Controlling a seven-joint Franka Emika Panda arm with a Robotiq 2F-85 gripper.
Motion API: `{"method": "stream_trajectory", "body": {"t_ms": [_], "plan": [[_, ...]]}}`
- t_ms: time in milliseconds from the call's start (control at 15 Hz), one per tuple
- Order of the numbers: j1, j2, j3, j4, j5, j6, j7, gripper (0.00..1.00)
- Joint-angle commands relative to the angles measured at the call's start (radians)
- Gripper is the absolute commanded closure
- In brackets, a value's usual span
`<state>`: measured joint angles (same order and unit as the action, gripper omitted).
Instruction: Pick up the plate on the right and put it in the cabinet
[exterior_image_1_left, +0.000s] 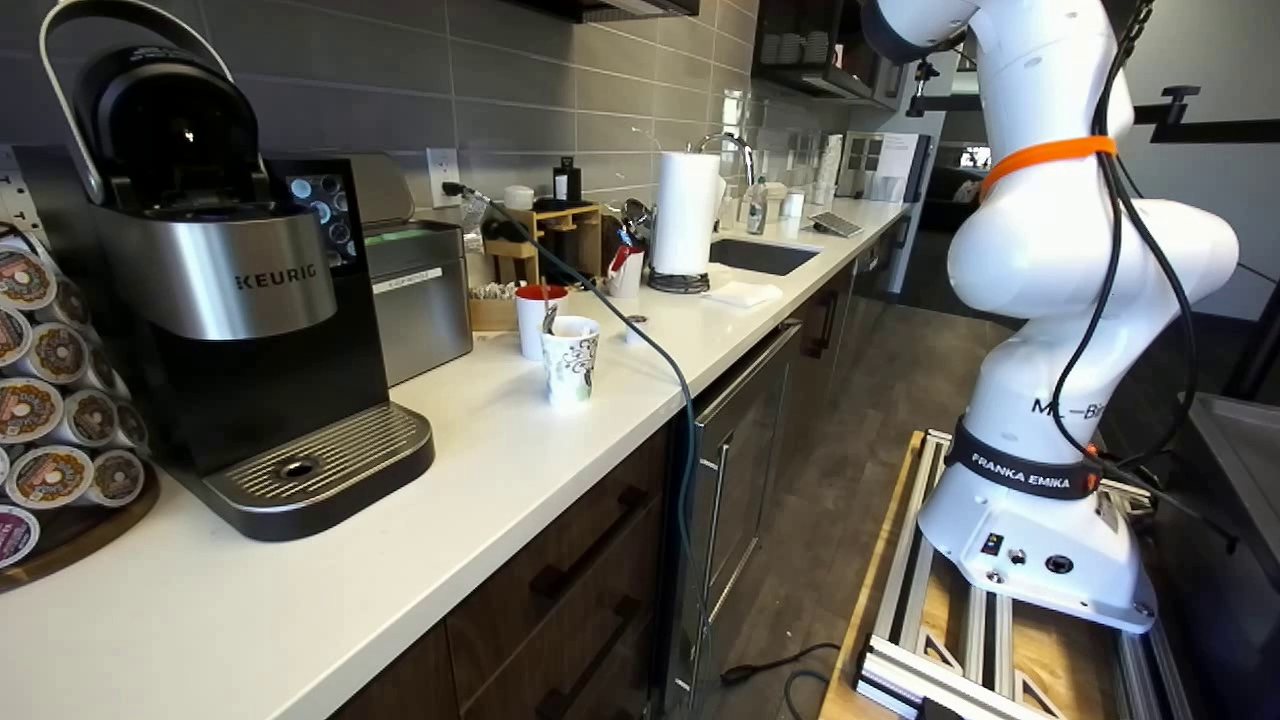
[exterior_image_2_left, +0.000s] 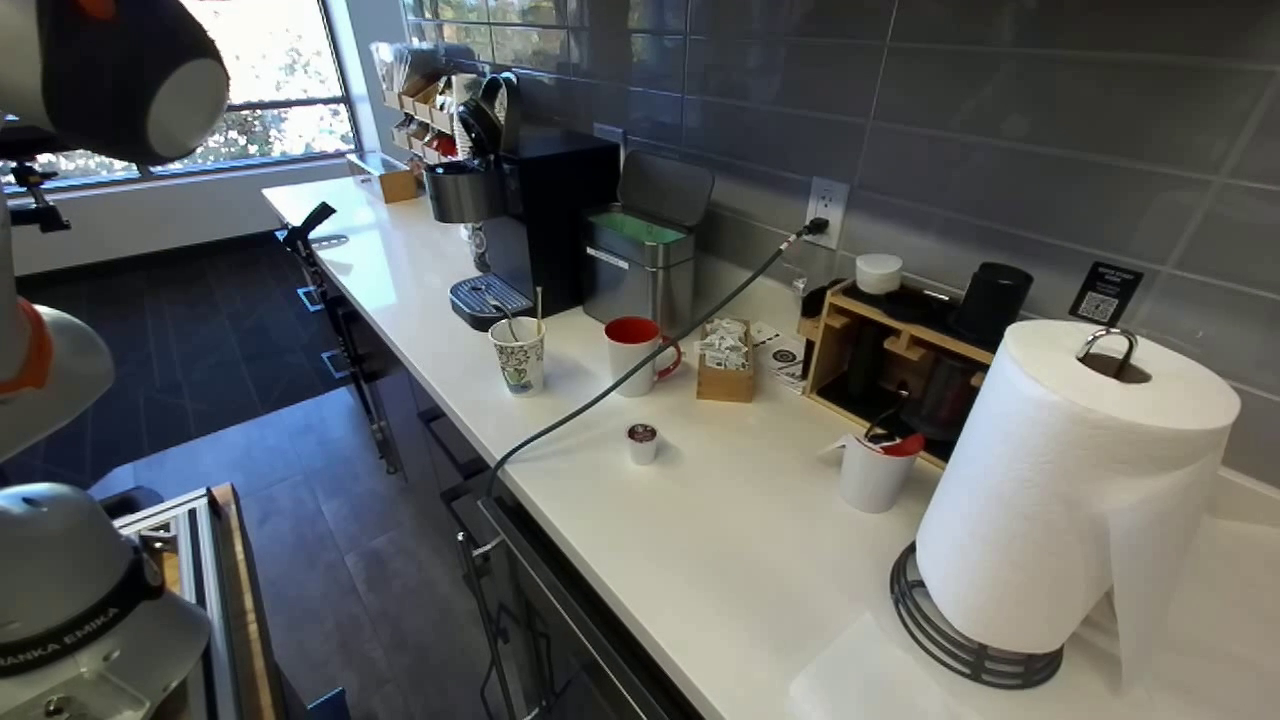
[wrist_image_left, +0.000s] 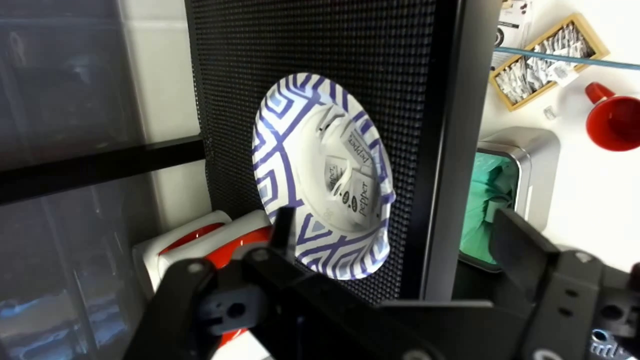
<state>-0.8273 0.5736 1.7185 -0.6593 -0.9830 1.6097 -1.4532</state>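
A white paper plate with a purple pattern, bowl-like in shape, lies on a black mesh-lined shelf in the wrist view. It holds several pepper packets and some small white pieces. My gripper is open and empty, its fingers wide apart. One finger overlaps the plate's lower rim in the picture; I cannot tell if it touches. The other finger is past the shelf's front edge. In both exterior views the gripper and the plate are out of view. An upper cabinet's underside shows at the top of an exterior view.
White cups with red insides lie beside the plate. Beyond the shelf's front edge, lower down, are a green-lined bin, a red-lined mug and a packet box. A cable crosses the counter near the coffee maker.
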Motion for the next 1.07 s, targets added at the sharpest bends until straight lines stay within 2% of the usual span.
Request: {"method": "stream_trajectory", "body": {"t_ms": [0,533,800,1000], "plan": [[-0.072,-0.066,0.061,0.007,0.016,-0.074,-0.122,0.00],[-0.281,-0.118,0.296,-0.013,0.034,-0.248,-0.304,0.00],[-0.383,-0.112,0.437,-0.048,0.023,-0.350,-0.394,0.00],[-0.495,-0.098,0.566,-0.090,0.004,-0.411,-0.439,0.00]]}}
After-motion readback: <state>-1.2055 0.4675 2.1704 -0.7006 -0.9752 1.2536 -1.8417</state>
